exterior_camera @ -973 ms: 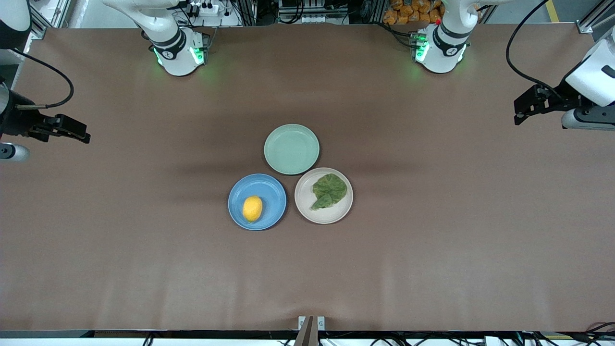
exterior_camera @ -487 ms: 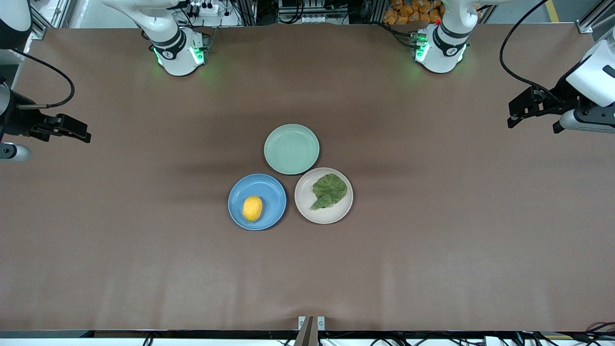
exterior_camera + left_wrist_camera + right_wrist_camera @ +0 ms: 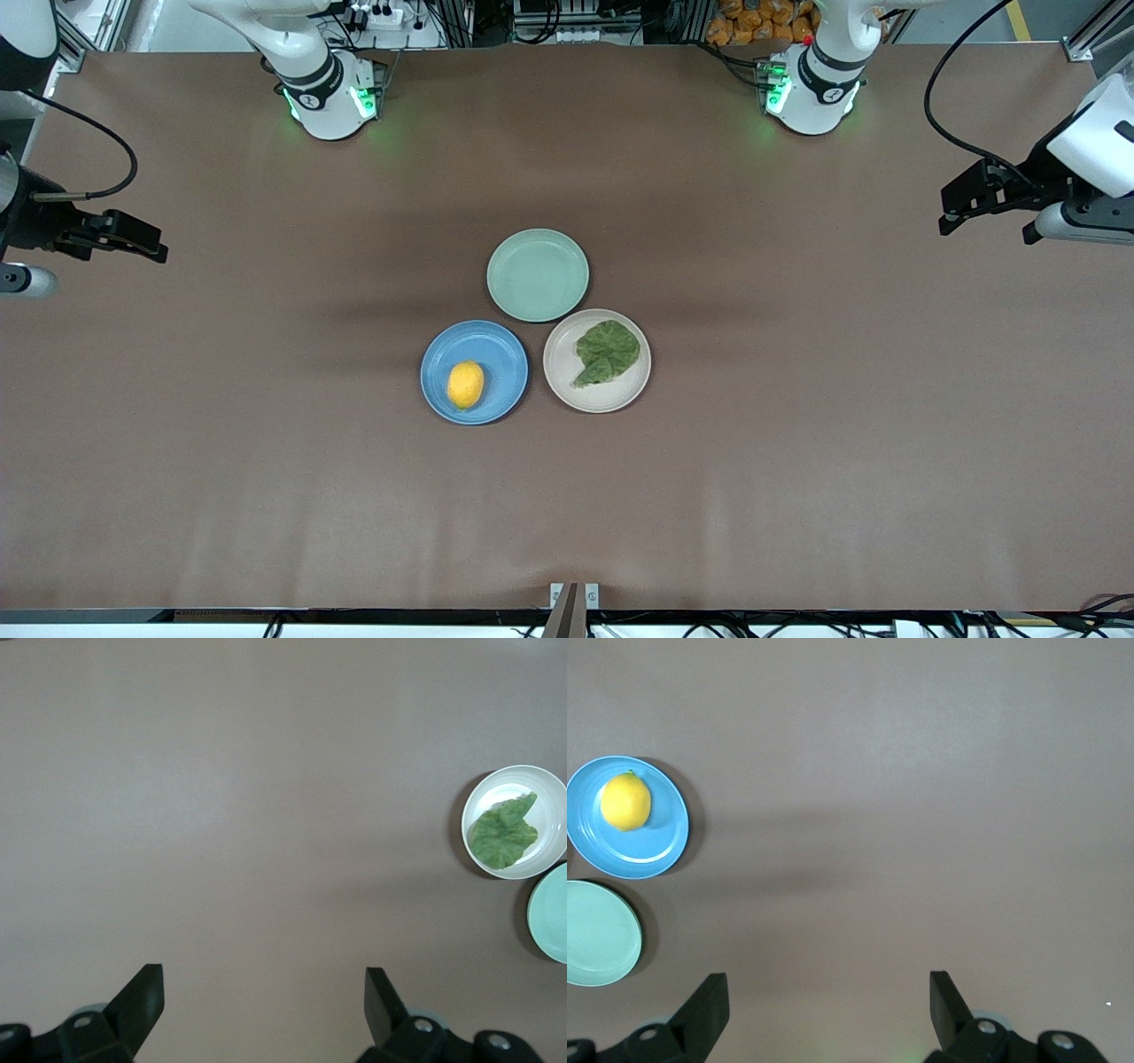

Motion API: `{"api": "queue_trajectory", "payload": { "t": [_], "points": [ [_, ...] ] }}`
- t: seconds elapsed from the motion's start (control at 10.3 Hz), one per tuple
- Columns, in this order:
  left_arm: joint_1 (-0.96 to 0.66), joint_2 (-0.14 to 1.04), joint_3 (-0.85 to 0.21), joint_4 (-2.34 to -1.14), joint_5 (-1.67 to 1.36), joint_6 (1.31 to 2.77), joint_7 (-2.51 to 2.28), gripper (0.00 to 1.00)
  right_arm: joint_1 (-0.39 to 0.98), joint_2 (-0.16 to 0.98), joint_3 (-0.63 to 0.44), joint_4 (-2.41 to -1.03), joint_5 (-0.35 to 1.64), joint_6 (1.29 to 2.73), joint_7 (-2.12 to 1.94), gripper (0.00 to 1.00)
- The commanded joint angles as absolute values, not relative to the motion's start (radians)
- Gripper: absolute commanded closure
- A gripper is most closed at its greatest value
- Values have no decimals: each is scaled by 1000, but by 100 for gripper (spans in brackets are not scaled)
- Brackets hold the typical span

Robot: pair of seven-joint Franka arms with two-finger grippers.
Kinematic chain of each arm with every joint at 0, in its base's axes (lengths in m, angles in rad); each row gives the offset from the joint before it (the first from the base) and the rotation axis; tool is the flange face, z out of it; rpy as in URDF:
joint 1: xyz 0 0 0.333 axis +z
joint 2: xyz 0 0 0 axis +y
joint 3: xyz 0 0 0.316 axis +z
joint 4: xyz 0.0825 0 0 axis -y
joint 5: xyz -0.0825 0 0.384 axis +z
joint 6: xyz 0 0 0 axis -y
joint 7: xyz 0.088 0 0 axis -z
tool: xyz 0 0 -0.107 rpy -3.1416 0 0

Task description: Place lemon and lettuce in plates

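Only the left gripper (image 3: pixel 950 213) shifted slightly — jaws spread, empty, frame's right edge; right gripper (image 3: pixel 151 250) likewise spread at the frame's left edge. Lemon (image 3: pixel 465 385) on blue plate (image 3: pixel 500 350), lettuce (image 3: pixel 607 352) on beige plate (image 3: pixel 560 372) — both center-frame, well apart from either.

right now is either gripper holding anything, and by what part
Nothing is held. The left gripper and right gripper are both open over bare table at the table's ends; the lemon and lettuce lie in plates.

A big table (image 3: pixel 266 496) is covered in a plain brown matte sheet, lit pretty evenly from above, with soft shadows cast near the middle. Along the top edge, metal framing (image 3: pixel 567 18), cables and a pile of orange stuff (image 3: pixel 753 22) can be seen. A small metal bracket (image 3: pixel 573 595) is fixed at the near edge.
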State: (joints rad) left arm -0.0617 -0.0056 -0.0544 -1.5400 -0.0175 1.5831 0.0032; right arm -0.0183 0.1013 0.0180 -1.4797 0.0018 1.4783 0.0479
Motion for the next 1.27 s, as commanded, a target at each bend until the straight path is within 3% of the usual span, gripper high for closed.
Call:
{"api": "queue_trajectory", "payload": {
  "t": [0.0, 1.17],
  "points": [
    [-51, -25, -64, -1548, 0, 1560, 15, 0, -15, 87, 15, -1491, -9, 1474, 41, 0],
    [-51, -17, -55, -1517, 34, 1522, 12, 0, -15, 89, 15, -1491, -6, 1468, 41, 0]
  ]
}}
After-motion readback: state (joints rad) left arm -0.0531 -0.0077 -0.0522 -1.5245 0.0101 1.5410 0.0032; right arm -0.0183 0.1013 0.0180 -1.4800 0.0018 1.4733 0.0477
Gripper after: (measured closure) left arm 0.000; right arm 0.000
